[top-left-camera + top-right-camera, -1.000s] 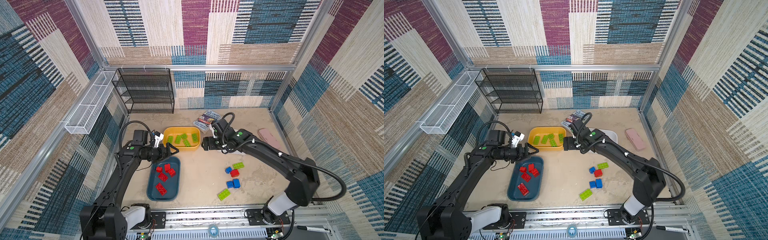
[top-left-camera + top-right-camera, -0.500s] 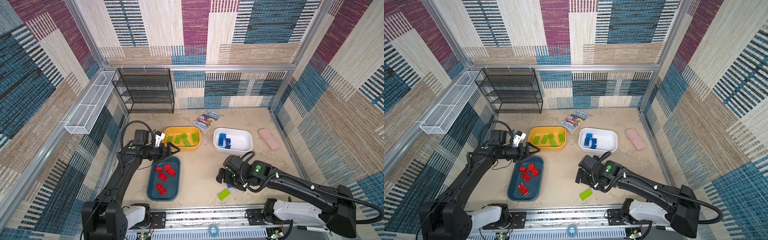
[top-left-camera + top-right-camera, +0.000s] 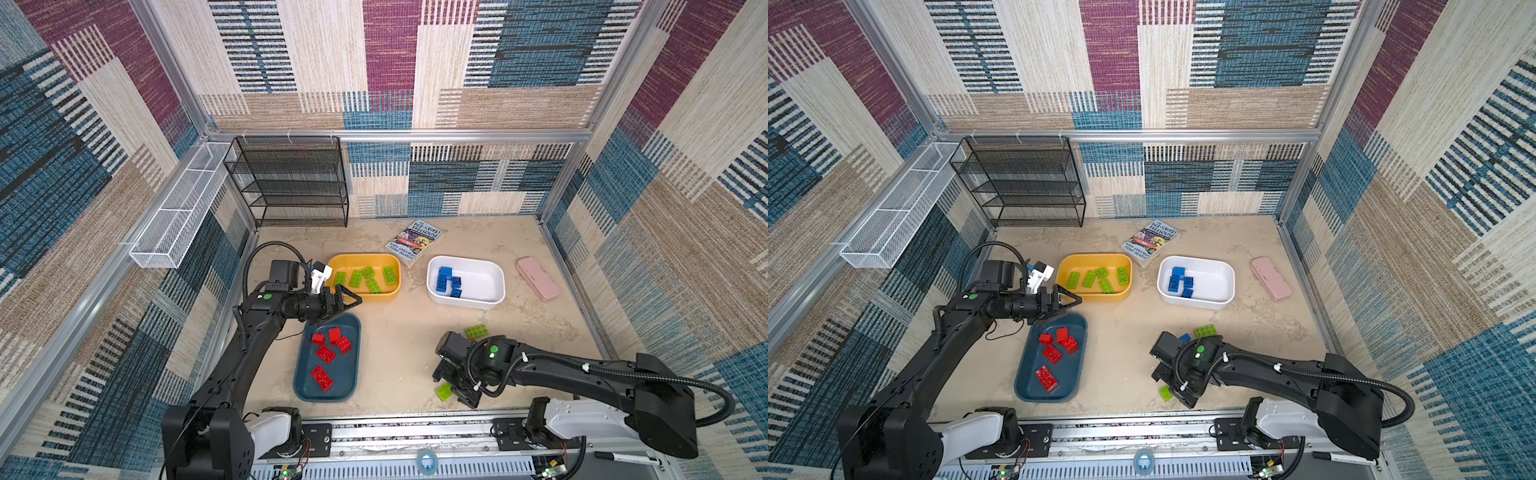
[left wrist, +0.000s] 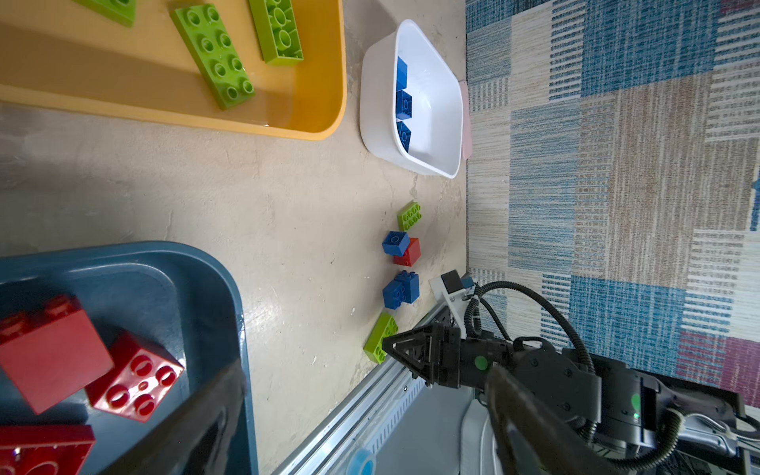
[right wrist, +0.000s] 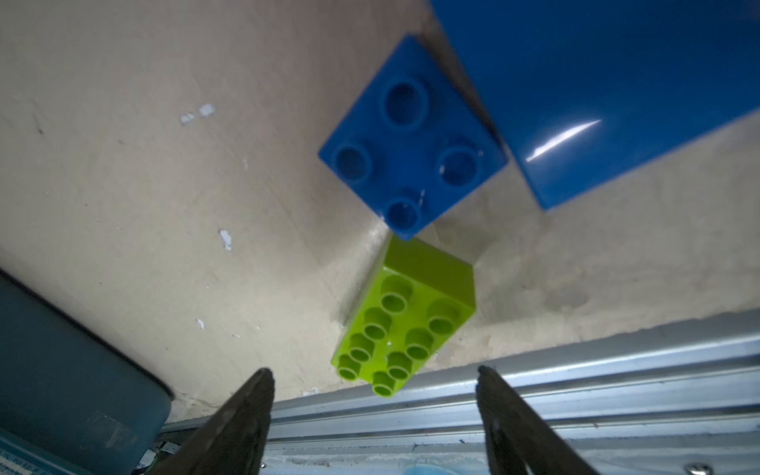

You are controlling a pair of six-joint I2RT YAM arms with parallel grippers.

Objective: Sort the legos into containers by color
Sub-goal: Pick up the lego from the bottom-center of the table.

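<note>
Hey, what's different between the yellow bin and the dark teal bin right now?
The yellow bin holds only green bricks; the teal bin holds only red bricks. In both top views the yellow bin lies with its long side crosswise, while the teal bin's long side runs front to back. The yellow bin sits farther back than the teal bin. Both are shallow, rounded and similar in size.
</note>
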